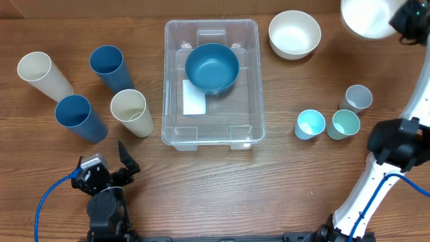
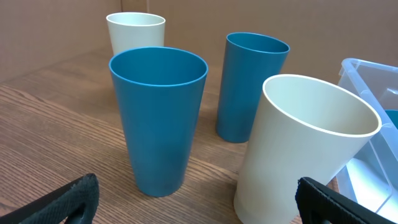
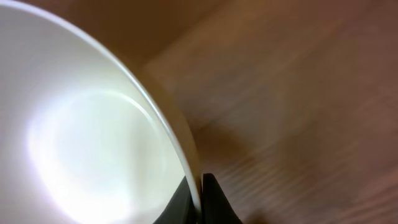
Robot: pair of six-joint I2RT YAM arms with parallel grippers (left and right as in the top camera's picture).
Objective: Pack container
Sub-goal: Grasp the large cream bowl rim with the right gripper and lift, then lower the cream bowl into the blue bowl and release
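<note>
Clearly the right gripper point(image 3: 202, 186) is closed on only the thin rim of the white bowl point(image 3: 93, 137), in the upper right of the overhead view, so the bowl can tilt or slip from this small pinch when it is carried. The container point(image 1: 259, 81) stands at the centre with a blue bowl point(image 1: 211, 67) inside, and the carried bowl may knock its wall; the left gripper point(image 2: 196, 208) is open at lower left by the tall cups point(image 2: 158, 118).
</note>
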